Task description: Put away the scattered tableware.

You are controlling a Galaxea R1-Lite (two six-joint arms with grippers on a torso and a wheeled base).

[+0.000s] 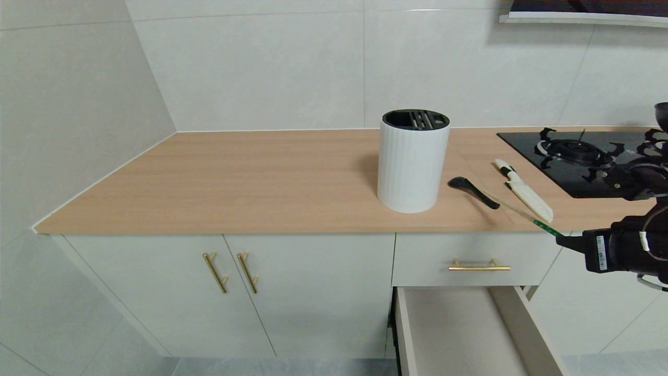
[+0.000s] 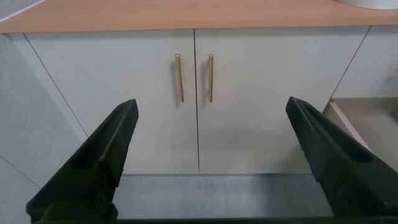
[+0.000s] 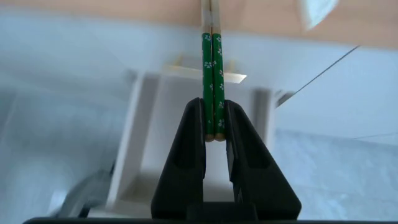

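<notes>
The left gripper (image 2: pixel 211 109) is low in front of the cabinet doors (image 2: pixel 124 93) with its fingers spread wide and nothing between them. It points at the two gold handles (image 2: pixel 179 78).

The right gripper (image 3: pixel 214 118) is closed narrow on the green ends of a pair of chopsticks (image 3: pixel 212 68). The arm comes in from the right, about level, and the gripper (image 1: pixel 561 239) is just before the front edge of the counter (image 1: pixel 235 177), above the right side of the open drawer (image 1: pixel 459 334).

The chopsticks (image 1: pixel 522 211) lie slanted, away from the gripper and to the left over the counter. Their pale tips are near the handle of a black spoon (image 1: pixel 472 190); I cannot tell if they touch it. Just right of the spoon a white knife (image 1: pixel 524 190) lies, with its blade to the front edge.

Left of the spoon a white ribbed holder (image 1: pixel 412 162) stands upright. At the far right is the black gas stove (image 1: pixel 574 156).
</notes>
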